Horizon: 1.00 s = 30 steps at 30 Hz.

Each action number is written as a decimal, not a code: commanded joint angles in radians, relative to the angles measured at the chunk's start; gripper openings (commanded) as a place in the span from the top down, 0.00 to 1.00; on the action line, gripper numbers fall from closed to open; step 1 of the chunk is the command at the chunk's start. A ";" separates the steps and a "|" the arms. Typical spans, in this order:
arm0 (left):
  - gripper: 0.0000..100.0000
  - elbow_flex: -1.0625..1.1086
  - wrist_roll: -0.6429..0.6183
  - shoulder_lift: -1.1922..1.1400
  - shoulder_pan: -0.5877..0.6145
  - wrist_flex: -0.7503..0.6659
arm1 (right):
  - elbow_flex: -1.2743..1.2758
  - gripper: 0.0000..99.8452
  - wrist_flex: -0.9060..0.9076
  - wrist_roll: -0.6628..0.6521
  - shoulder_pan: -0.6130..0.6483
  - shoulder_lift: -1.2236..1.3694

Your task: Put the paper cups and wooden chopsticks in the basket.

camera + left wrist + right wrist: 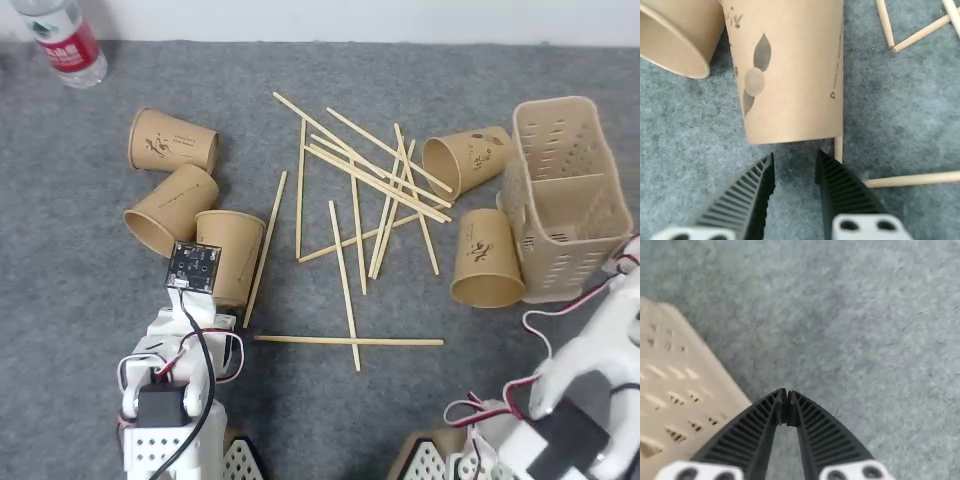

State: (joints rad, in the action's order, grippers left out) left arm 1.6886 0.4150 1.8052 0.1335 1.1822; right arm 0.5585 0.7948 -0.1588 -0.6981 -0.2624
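While ribbed right gripper (786, 394) presses together, left gripper (795, 156) gapes beside tapered paper cup (790, 70)

At left arm (172, 395): extended forward, wrist pitched down toward desk, jaws parted by a narrow gap. At right arm (590, 385): reaching out to the right beside the basket, jaws closed tip to tip.

Paper cups (172, 139): matt brown paper. Chopsticks (400, 341): bare pale wood. Basket (560, 215): perforated beige plastic. Worktop (80, 290): rough grey cloth.
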 commanded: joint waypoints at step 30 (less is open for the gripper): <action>0.87 -0.005 0.009 0.014 0.003 0.002 | 0.017 0.99 0.590 -0.141 0.335 -1.003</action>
State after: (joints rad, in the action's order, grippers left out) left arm 1.6886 0.4150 1.8052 0.1335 1.1822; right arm 0.5831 1.3211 -0.2325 -0.4250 -1.2382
